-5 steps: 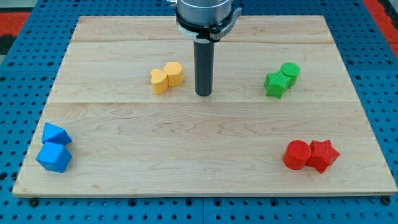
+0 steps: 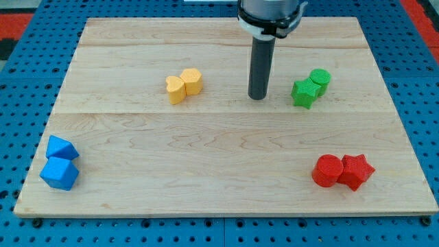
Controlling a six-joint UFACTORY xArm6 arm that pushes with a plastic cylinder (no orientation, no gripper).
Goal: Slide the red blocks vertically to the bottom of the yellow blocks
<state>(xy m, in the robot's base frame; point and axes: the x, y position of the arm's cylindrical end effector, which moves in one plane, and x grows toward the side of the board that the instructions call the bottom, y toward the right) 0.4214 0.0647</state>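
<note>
My tip (image 2: 258, 97) rests on the wooden board (image 2: 206, 192); it is a plain rod with no claw to open or shut. Near it on the view's right sit a green star (image 2: 302, 94) and green cylinder (image 2: 319, 79), touching. On the view's left stand a yellow heart (image 2: 176, 90) and yellow hexagonal block (image 2: 192, 81). The red cylinder (image 2: 327, 171) and red star (image 2: 357, 171) lie touching at the view's bottom right, well apart from the tip. Two blue blocks (image 2: 60, 163) occupy the bottom left. A blue pegboard (image 2: 20, 68) surrounds the board.
</note>
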